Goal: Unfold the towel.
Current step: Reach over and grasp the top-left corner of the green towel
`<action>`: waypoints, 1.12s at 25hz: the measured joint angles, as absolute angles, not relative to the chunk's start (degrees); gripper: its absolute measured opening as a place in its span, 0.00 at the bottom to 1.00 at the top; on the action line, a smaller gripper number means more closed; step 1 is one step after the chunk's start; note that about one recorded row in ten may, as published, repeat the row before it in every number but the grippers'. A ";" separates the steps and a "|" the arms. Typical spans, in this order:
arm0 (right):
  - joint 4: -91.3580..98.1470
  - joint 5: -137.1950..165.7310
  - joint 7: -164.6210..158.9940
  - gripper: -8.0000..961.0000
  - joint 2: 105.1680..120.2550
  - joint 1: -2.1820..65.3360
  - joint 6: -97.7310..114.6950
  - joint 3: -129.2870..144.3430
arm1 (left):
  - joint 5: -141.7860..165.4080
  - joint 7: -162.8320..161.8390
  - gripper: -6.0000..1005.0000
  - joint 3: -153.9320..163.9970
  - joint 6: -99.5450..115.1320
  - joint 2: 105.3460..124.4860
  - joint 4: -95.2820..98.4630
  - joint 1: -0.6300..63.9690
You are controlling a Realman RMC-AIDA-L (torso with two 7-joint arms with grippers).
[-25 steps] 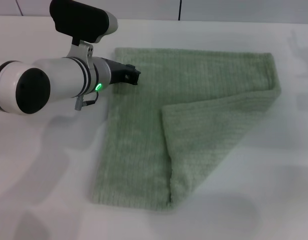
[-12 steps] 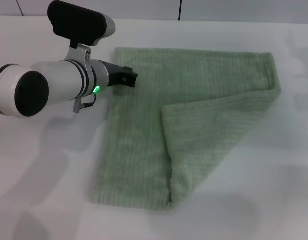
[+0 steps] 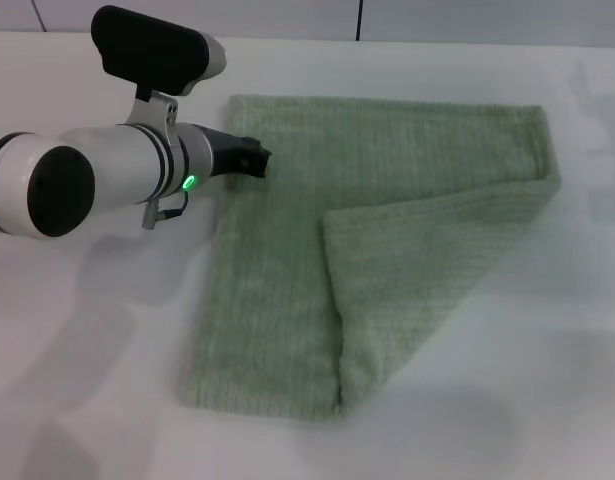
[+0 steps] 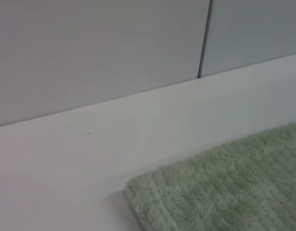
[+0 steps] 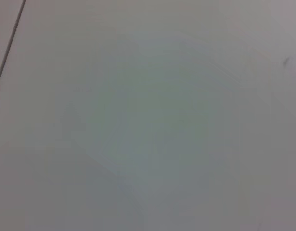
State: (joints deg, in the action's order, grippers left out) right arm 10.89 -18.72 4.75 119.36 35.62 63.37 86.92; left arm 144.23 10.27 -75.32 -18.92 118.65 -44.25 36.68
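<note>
The left gripper (image 3: 257,158) is hovering at the towel's (image 3: 387,240) far left corner area, its dark tip over the cloth's left edge; whether its fingers are open or closed cannot be told. The towel is lying on the white surface (image 3: 547,380), its right part folded over in a triangular flap pointing toward the middle. In the left wrist view, a towel (image 4: 225,192) corner is showing near the wall.
</note>
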 joint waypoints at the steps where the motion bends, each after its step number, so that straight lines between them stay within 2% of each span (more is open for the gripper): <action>1: 10.89 -18.72 4.75 0.75 119.36 35.63 63.37 86.92 | 144.23 10.24 0.00 -75.32 -18.79 118.65 -44.10 36.67; 28: 10.96 -18.72 4.75 0.75 119.42 35.69 63.37 86.92 | 142.12 10.17 0.00 -73.92 -16.25 118.74 -43.23 36.20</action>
